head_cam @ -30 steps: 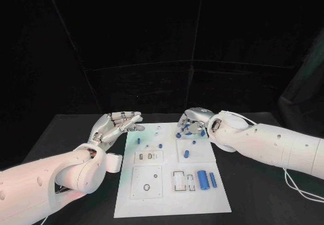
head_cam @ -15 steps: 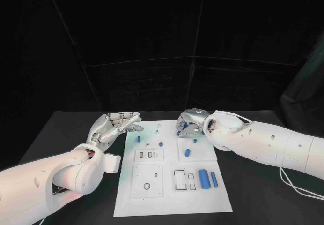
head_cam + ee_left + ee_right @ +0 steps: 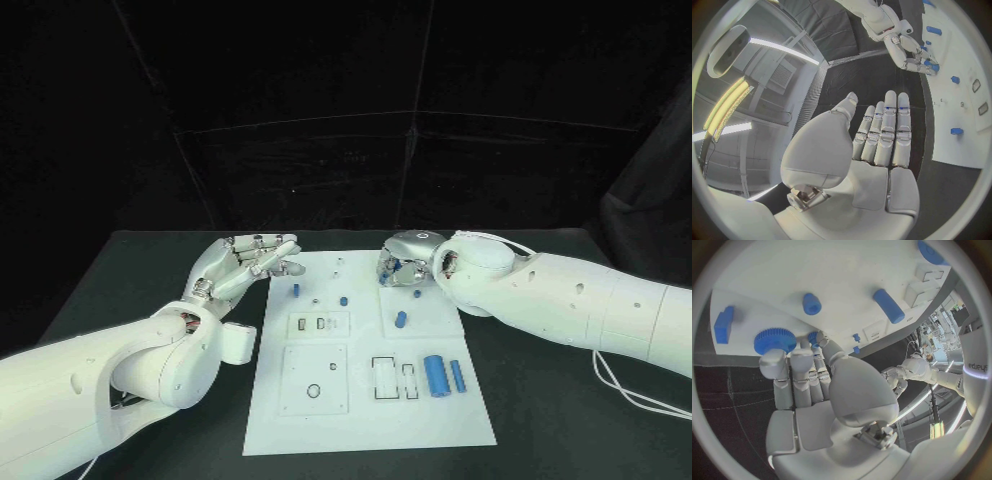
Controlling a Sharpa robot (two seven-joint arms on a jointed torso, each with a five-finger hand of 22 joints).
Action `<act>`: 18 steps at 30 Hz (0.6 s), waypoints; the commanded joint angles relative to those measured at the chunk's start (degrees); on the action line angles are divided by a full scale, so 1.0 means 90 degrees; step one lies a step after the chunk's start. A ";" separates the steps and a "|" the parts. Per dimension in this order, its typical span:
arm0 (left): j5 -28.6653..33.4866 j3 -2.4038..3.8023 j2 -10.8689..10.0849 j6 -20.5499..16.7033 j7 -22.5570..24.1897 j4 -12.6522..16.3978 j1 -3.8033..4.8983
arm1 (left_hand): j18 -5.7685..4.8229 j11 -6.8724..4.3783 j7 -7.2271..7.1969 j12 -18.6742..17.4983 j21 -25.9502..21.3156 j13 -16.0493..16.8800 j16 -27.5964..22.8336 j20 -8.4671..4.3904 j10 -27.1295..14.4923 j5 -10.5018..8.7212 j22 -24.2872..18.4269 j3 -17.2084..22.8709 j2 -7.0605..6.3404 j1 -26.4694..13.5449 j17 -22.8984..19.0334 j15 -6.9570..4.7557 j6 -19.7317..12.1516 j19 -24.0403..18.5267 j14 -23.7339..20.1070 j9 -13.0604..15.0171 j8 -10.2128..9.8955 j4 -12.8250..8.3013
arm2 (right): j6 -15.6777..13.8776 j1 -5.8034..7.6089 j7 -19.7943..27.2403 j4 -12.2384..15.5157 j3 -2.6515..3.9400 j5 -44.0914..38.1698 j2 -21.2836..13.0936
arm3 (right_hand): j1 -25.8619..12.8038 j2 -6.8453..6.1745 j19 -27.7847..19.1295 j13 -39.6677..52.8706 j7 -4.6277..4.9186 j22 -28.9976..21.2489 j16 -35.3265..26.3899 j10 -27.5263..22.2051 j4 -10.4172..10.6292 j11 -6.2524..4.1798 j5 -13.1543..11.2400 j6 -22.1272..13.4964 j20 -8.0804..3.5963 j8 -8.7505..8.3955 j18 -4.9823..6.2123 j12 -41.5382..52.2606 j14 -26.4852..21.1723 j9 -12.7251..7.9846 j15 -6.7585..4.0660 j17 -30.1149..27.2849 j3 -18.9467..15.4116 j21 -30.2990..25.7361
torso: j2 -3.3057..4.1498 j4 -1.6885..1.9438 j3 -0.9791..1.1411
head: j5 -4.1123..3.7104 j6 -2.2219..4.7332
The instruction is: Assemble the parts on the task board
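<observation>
The white task board (image 3: pixel 368 400) lies in the middle of the table. My right hand (image 3: pixel 408 262) hangs over its far right corner with the fingers curled down. There its thumb and a finger pinch a small blue part (image 3: pixel 812 336), right beside a blue gear (image 3: pixel 774 340) under the other fingertips. A blue block (image 3: pixel 723 324) lies close by. My left hand (image 3: pixel 245 258) floats beside the board's far left edge, fingers stretched out side by side, holding nothing. Two blue cylinders (image 3: pixel 433 378) lie at the board's near right, a short peg (image 3: pixel 401 320) at mid-board, and small parts (image 3: pixel 296 290) at the far left.
The board has several empty slots, among them rectangular recesses (image 3: pixel 382 380) and a round hole (image 3: pixel 313 392). Black table (image 3: pixel 144 290) surrounds the board on both sides. A dark curtain closes off the back.
My right hand has sunk slightly toward the board and curled tighter over the blue parts. The left hand has barely moved.
</observation>
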 commanded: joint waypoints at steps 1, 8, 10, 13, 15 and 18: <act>-0.0047 0.0006 -0.0009 0.0080 0.0006 0.0022 0.0011 | 0.0081 0.0032 0.0013 -0.0030 -0.0022 -0.0004 -0.0036 0.0033 0.0027 -0.0015 -0.0011 -0.0029 0.0004 -0.0085 0.0011 0.0046 0.0018 0.0033 -0.0003 -0.0008 -0.0023 -0.0006 | 0.0151 0.0017 -0.0057 0.0009 0.0005 -0.0099 0.0004 | 0.0016 0.0107 0.0072 -0.0006 -0.0008 0.0119 0.0128 0.0099 -0.0007 -0.0015 -0.0117 0.0102 0.0004 0.0016 -0.0080 -0.0008 0.0097 0.0005 -0.0022 0.0110 0.0177 0.0095 | 0.0017 0.0010 0.0006 | -0.0003 -0.0013; -0.0047 0.0006 -0.0015 0.0096 -0.0021 0.0015 0.0014 | 0.0081 0.0036 0.0016 -0.0043 -0.0031 -0.0005 -0.0051 0.0037 0.0023 -0.0016 -0.0018 -0.0034 0.0013 -0.0096 0.0018 0.0051 0.0016 0.0033 -0.0006 -0.0008 -0.0032 -0.0004 | 0.0070 0.0017 -0.0048 -0.0036 0.0005 -0.0107 0.0066 | -0.0070 0.0054 0.0117 -0.0007 -0.0003 0.0379 0.0435 0.0209 0.0012 -0.0027 -0.0255 0.0219 0.0007 -0.0004 -0.0115 -0.0020 0.0053 -0.0002 -0.0017 0.0338 0.0759 0.0299 | 0.0022 0.0005 0.0003 | 0.0001 -0.0019; -0.0047 0.0006 -0.0014 0.0101 -0.0029 0.0015 0.0014 | 0.0081 0.0036 0.0016 -0.0043 -0.0031 -0.0005 -0.0051 0.0037 0.0023 -0.0016 -0.0018 -0.0034 0.0013 -0.0096 0.0018 0.0051 0.0016 0.0033 -0.0006 -0.0008 -0.0032 -0.0004 | 0.0031 0.0017 -0.0049 -0.0045 0.0005 -0.0107 0.0081 | -0.0131 -0.0005 0.0110 -0.0006 0.0003 0.0418 0.0496 0.0221 0.0022 -0.0029 -0.0263 0.0237 0.0012 -0.0007 -0.0117 -0.0020 0.0037 -0.0003 -0.0014 0.0371 0.0918 0.0334 | 0.0022 0.0006 0.0004 | -0.0003 -0.0024; -0.0047 0.0006 -0.0015 0.0107 -0.0044 0.0016 0.0015 | 0.0081 0.0038 0.0018 -0.0051 -0.0036 -0.0005 -0.0058 0.0038 0.0020 -0.0016 -0.0022 -0.0034 0.0022 -0.0098 0.0021 0.0053 0.0015 0.0033 -0.0007 -0.0008 -0.0037 -0.0005 | -0.0202 0.0017 -0.0022 -0.0007 0.0006 -0.0088 0.0071 | -0.0205 -0.0065 0.0112 -0.0005 0.0005 0.0463 0.0558 0.0241 0.0043 -0.0033 -0.0269 0.0265 0.0014 -0.0003 -0.0121 -0.0017 0.0027 -0.0001 -0.0013 0.0406 0.1076 0.0372 | 0.0022 0.0009 0.0005 | -0.0001 -0.0013; -0.0046 0.0006 -0.0019 0.0110 -0.0052 0.0016 0.0016 | 0.0081 0.0038 0.0018 -0.0051 -0.0036 -0.0005 -0.0058 0.0038 0.0020 -0.0016 -0.0022 -0.0034 0.0022 -0.0098 0.0021 0.0053 0.0015 0.0033 -0.0007 -0.0008 -0.0037 -0.0005 | -0.0470 0.0017 0.0054 0.0036 0.0018 0.0020 0.0050 | -0.0290 -0.0135 0.0151 -0.0004 -0.0004 0.0554 0.0664 0.0272 0.0071 -0.0031 -0.0272 0.0305 0.0016 0.0001 -0.0135 -0.0017 0.0037 0.0002 -0.0021 0.0509 0.1218 0.0431 | 0.0021 0.0008 0.0007 | 0.0002 -0.0011; -0.0046 0.0006 -0.0031 0.0109 -0.0066 0.0012 0.0021 | 0.0081 0.0040 0.0018 -0.0057 -0.0040 -0.0006 -0.0065 0.0040 0.0018 -0.0016 -0.0025 -0.0033 0.0029 -0.0096 0.0024 0.0054 0.0013 0.0033 -0.0009 -0.0008 -0.0041 -0.0009 | -0.0770 0.0017 0.0160 0.0057 0.0143 0.0331 0.0054 | -0.0452 -0.0225 0.0186 -0.0008 -0.0007 0.0635 0.0761 0.0242 0.0161 -0.0035 -0.0269 0.0311 0.0022 -0.0006 -0.0150 -0.0026 0.0045 0.0000 -0.0003 0.0596 0.1313 0.0482 | 0.0024 -0.0004 0.0005 | 0.0011 -0.0002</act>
